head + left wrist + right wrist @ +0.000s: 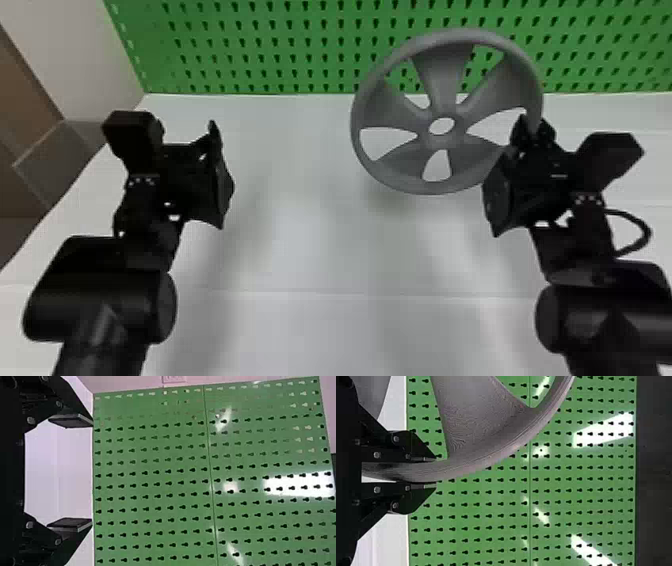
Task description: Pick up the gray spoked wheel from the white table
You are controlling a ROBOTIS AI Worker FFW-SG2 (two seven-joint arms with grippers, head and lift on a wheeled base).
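The gray spoked wheel [442, 97] hangs tilted over the white table [310, 240], its face toward the head camera and its upper part in front of the green board. My right gripper [522, 142] is shut on the rim at the wheel's right side. In the right wrist view, the rim of the wheel [470, 461] runs between the two fingers of my right gripper [433, 471]. My left gripper [220, 165] is at the left over the table, apart from the wheel. In the left wrist view my left gripper [89, 473] stands open, with nothing between its fingers.
A green pegboard [260, 47] rises along the table's back edge. To the left are a pale wall [65, 45] and a clear box-like panel [52, 160]. A cable loops beside the right wrist.
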